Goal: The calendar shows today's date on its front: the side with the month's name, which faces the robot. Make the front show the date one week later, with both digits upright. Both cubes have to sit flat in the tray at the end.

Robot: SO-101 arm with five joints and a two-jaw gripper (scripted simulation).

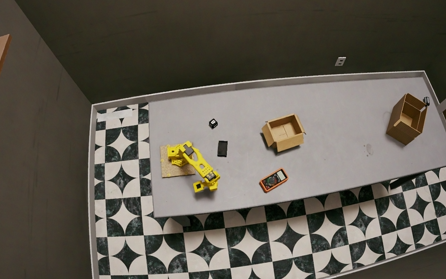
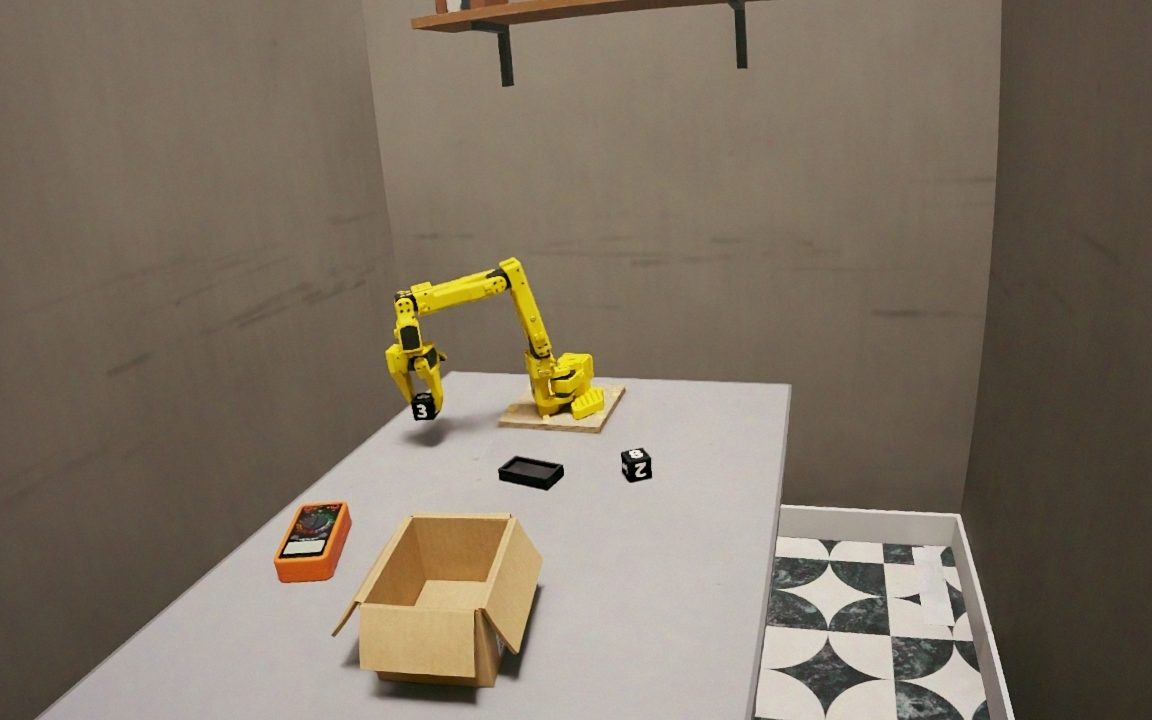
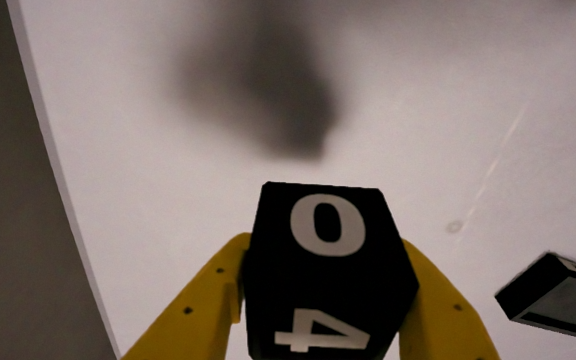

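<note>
The yellow two-finger gripper (image 2: 423,402) (image 3: 324,280) grips a black cube with white digits (image 2: 422,407) (image 3: 322,260), raised above the table. In the top view, the rectangular black tray (image 1: 222,148) (image 2: 531,472) (image 3: 568,295) lies at one o'clock; a second black, white-numbered cube (image 1: 213,123) (image 2: 636,464) stands at twelve. Likely carrying: next, turn the digit correctly, then lower.

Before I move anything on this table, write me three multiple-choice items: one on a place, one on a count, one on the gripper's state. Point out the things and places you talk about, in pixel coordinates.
1. Where is the multimeter?
A) in the open cardboard box
B) in the black tray
C) on the table

2. How many cubes are there?
A) one
B) two
C) four

3. The gripper is:
A) open, with nothing in it
B) shut on a cube
C) shut on the tray

1: C, the orange multimeter (image 1: 273,179) (image 2: 313,540) lies on the grey tabletop.
2: B, one cube (image 1: 213,123) (image 2: 636,465) rests on the table, the other hangs in the air.
3: B, the gripper (image 2: 423,402) (image 3: 325,280) has the raised cube (image 2: 423,408) (image 3: 329,270) between its fingers.
</note>
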